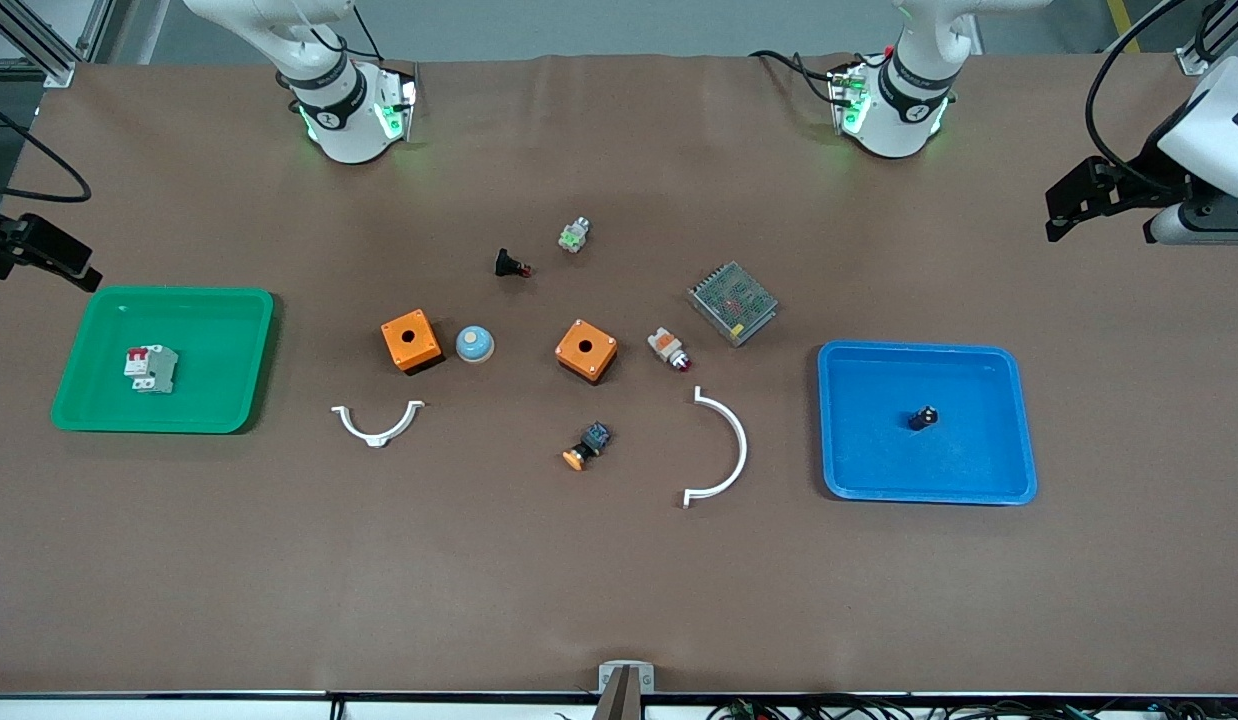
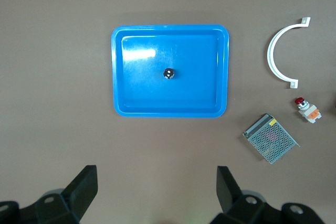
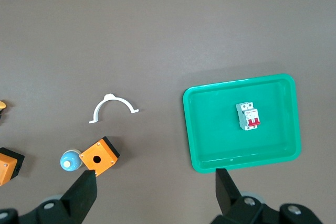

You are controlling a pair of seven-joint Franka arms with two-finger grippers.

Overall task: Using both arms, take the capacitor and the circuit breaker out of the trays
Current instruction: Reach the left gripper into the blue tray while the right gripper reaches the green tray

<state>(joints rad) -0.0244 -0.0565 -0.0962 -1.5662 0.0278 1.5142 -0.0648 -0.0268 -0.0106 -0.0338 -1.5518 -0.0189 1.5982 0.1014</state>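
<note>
The breaker (image 1: 151, 368), a white-grey block with red levers, lies in the green tray (image 1: 89, 410) at the right arm's end of the table; it also shows in the right wrist view (image 3: 248, 116). The capacitor (image 1: 922, 418), a tiny black cylinder, lies in the blue tray (image 1: 979, 485) at the left arm's end; it also shows in the left wrist view (image 2: 169, 73). My left gripper (image 2: 156, 182) is open and empty, high up beside the blue tray (image 2: 121, 77). My right gripper (image 3: 156, 190) is open and empty, high up beside the green tray (image 3: 210, 156).
Between the trays lie two orange boxes (image 1: 411, 341) (image 1: 586, 350), a blue-white dome (image 1: 474, 344), two white curved clamps (image 1: 377, 422) (image 1: 721, 450), a metal mesh box (image 1: 733, 302), a black button part (image 1: 512, 264), a white-orange part (image 1: 669, 349) and a black-blue part (image 1: 588, 446).
</note>
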